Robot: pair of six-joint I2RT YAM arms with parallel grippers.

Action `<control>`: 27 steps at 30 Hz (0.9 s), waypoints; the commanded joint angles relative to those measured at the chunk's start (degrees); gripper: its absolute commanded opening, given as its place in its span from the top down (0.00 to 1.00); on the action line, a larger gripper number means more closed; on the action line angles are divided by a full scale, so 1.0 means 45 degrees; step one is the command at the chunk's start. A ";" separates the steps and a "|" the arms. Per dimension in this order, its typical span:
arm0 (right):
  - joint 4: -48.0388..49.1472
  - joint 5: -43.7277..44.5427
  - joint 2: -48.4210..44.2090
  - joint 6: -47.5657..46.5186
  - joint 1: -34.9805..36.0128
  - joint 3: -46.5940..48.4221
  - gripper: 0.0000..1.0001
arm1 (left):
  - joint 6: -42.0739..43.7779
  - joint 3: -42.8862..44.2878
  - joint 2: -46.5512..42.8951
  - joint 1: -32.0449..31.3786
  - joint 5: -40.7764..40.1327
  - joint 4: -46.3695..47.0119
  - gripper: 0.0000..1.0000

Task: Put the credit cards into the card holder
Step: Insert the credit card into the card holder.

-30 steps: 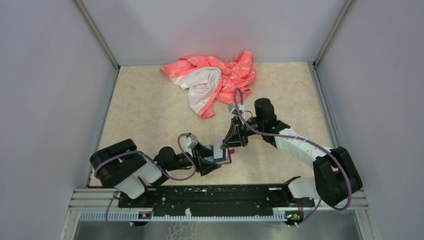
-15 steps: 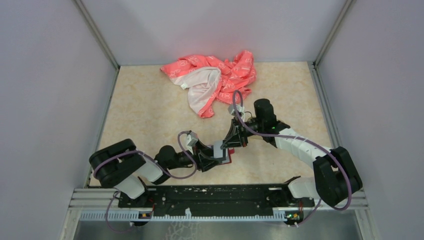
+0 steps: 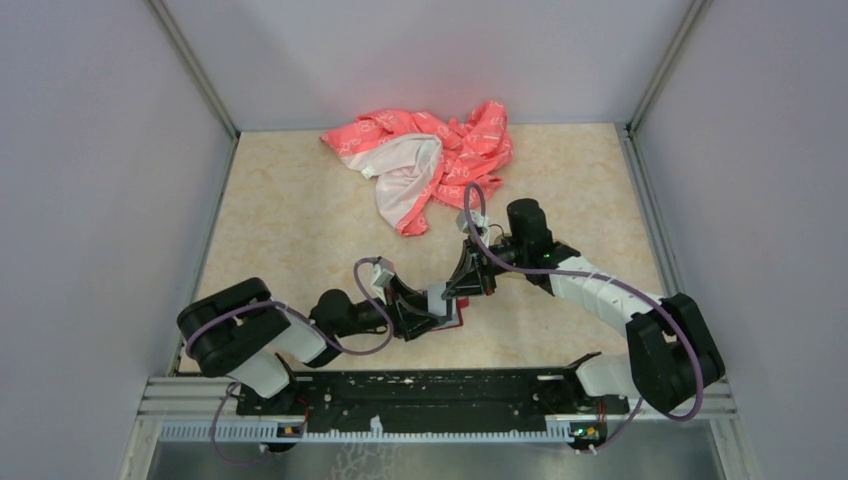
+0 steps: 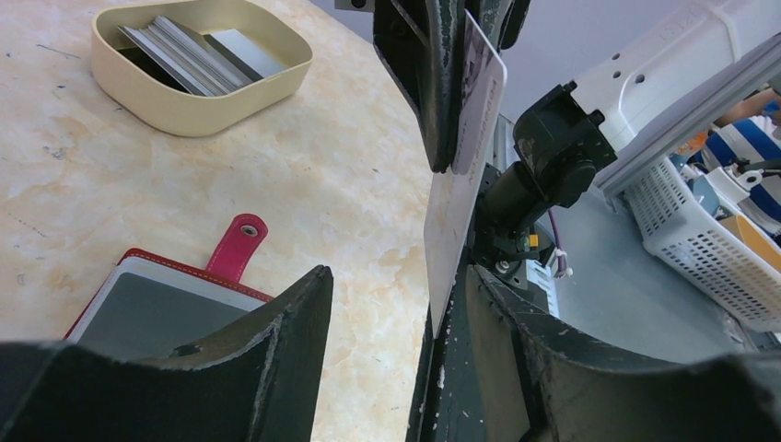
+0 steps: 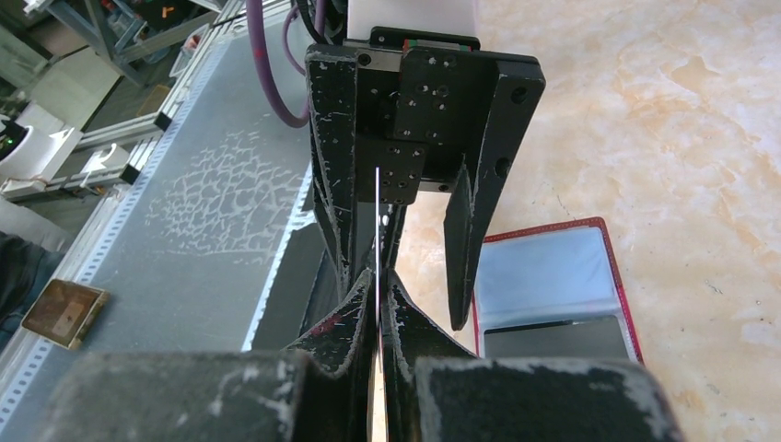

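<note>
The beige marbled tabletop [image 3: 290, 230] is enclosed on three sides by plain pale-lilac walls [image 3: 420, 50] (joined by metal corner posts [image 3: 195, 65]); a white slatted basket [image 4: 705, 267] is seen beyond its edge.

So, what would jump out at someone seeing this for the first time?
Probably the crumpled pink-and-white cloth at the far edge of the table. Then, mid-table, the right pincer pinching a credit card inside the open left pincer, right beside the opened red card holder.

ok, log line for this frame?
right gripper: shut on credit card, upright | left gripper: open, straddling card's free end | card holder: open flat on table
</note>
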 commanded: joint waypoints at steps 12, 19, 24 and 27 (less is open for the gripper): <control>0.0010 -0.0068 -0.0195 -0.0608 0.0099 0.0318 0.99 | -0.1165 0.0057 -0.0021 0.0286 0.0370 0.3526 0.38; 0.0010 -0.0212 0.0000 -0.0590 0.0118 0.0371 0.98 | -0.0990 -0.0089 -0.0357 0.0372 0.0232 0.3521 0.39; -0.0010 -0.0265 -0.0137 -0.0618 0.0214 0.0379 0.98 | -0.0978 -0.0061 -0.0339 0.0394 0.0172 0.3531 0.40; -0.0039 -0.0231 -0.0229 -0.0662 0.0224 0.0376 0.98 | -0.1018 0.0002 -0.0297 0.0404 0.0264 0.3526 0.45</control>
